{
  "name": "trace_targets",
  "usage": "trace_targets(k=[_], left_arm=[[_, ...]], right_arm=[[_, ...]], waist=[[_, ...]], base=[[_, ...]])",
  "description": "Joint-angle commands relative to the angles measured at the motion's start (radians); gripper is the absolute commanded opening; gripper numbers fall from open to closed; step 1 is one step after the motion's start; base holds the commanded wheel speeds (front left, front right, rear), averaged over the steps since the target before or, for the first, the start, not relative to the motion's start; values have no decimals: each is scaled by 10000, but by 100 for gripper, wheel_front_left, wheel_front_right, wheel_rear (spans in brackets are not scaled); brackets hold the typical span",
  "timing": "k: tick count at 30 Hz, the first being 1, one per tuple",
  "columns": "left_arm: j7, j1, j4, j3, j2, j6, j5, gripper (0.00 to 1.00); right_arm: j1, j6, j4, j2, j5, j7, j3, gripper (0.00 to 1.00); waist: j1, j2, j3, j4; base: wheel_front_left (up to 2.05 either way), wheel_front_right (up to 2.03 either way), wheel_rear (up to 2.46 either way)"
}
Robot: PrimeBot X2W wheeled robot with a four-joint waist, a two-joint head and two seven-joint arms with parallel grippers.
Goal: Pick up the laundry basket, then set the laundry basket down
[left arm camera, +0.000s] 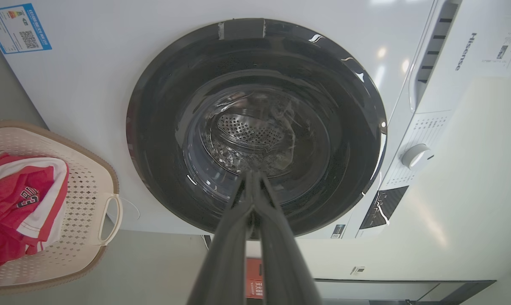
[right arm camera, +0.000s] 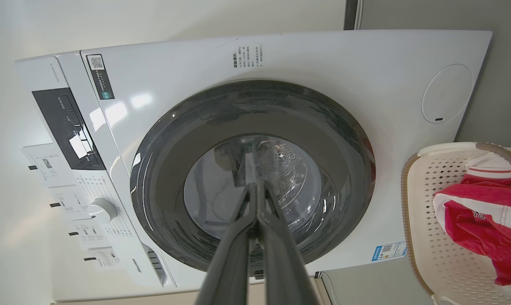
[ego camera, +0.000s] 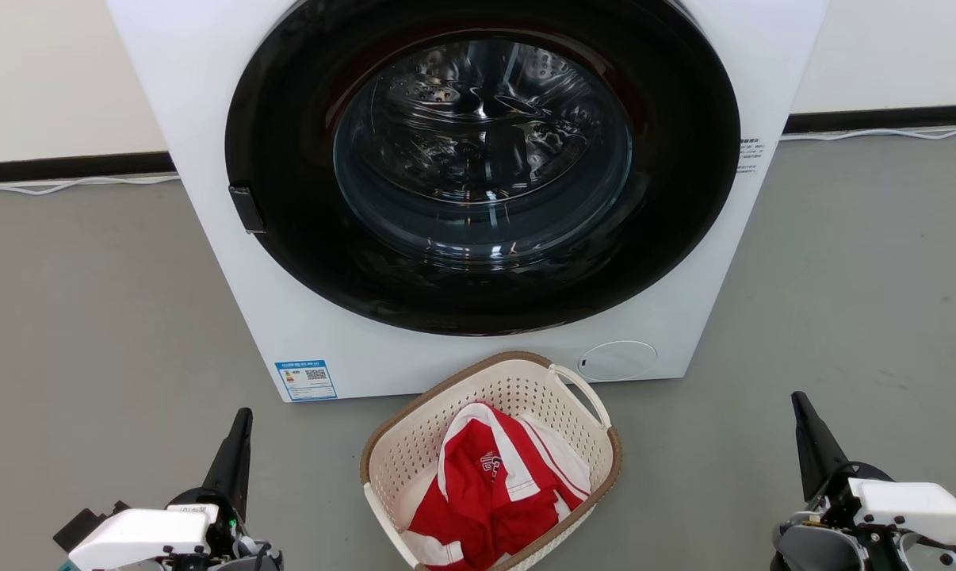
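The laundry basket [ego camera: 414, 448] stands on the grey floor just in front of the washing machine, cream and perforated with a brown rim and a white loop handle [ego camera: 585, 390]. A red and white garment [ego camera: 490, 488] lies in it. The basket also shows at the left edge [left arm camera: 84, 190] of the left wrist view and at the right edge [right arm camera: 425, 212] of the right wrist view. My left gripper [ego camera: 242, 416] is shut and empty, well to the basket's left. My right gripper [ego camera: 799, 399] is shut and empty, well to its right. In the wrist views both grippers, left [left arm camera: 251, 173] and right [right arm camera: 253, 186], have their fingers pressed together.
A large white washing machine [ego camera: 200, 103] with a round dark glass door [ego camera: 482, 159] rises right behind the basket. White cables [ego camera: 66, 186] run along the dark skirting at the wall. Bare grey floor [ego camera: 89, 317] spreads on both sides.
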Motion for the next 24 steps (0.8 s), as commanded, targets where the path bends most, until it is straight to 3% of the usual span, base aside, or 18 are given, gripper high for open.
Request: trace_targets(k=[1,24], left_arm=[[63,-562,-219,289,102,-73,19,0],[62,-562,-219,288,102,-73,19,0]], right_arm=[[-420,73,-253,-104,-94,78,185,0],[-420,73,-253,-104,-93,77,186,0]], waist=[[0,-1,0,0],[0,-1,0,0]], base=[[0,0,0],[0,0,0]])
